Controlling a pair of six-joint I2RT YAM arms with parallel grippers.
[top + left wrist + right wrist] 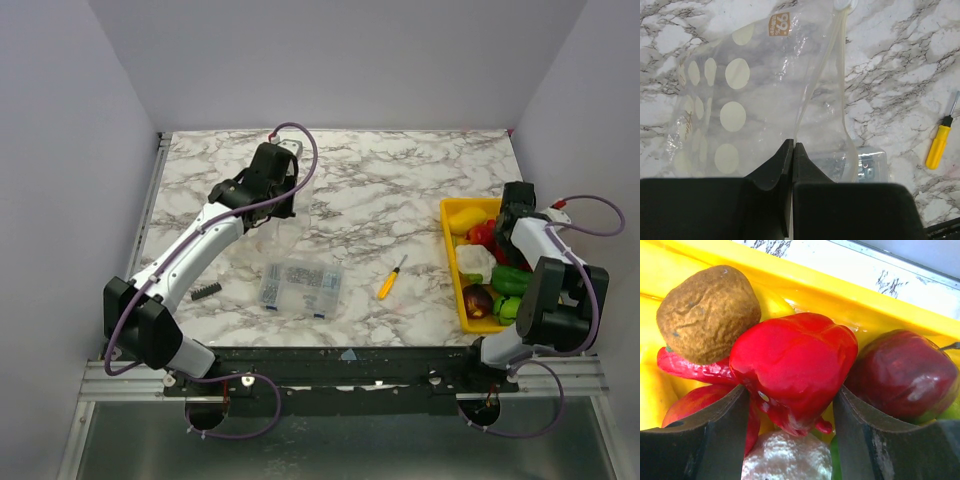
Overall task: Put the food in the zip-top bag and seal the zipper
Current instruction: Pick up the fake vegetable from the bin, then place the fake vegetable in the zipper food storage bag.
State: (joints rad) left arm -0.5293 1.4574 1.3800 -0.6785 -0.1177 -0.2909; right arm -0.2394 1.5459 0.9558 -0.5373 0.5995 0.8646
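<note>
**Top external view.** The left arm reaches across the marble tabletop (400,190) to its far left-centre area. The left hand (278,205) is there, at the upper edge of the zip-top bag (287,235), which is see-through and sits apart from the food. A clear compartment box (300,285) lies just in front of the bag. A yellow-handled screwdriver (391,278) lies to the right of the box, and a small dark part (205,292) lies to its left. The food (480,262) is piled in a yellow tray (452,260) at the right edge of the tabletop. The right hand (500,225) is lowered into the far half of this tray.

**Left wrist view.** The left hand's fingers (780,165) are pressed fully together and pinch an edge of the bag. The bag carries pale round dots and an orange label. The zipper (840,75) runs away from the hand as a narrow pale strip along the right side of the bag. The screwdriver and a corner of the compartment box appear at the right.

**Right wrist view.** The right hand's fingers (720,430) stand one on each side of a red pepper (795,360), and both inner faces touch it. The pepper rests on the pile in the tray. A brown rough-skinned piece (707,312) lies at its left and a dark red apple (902,372) at its right. A white cauliflower (787,457) lies below it.
</note>
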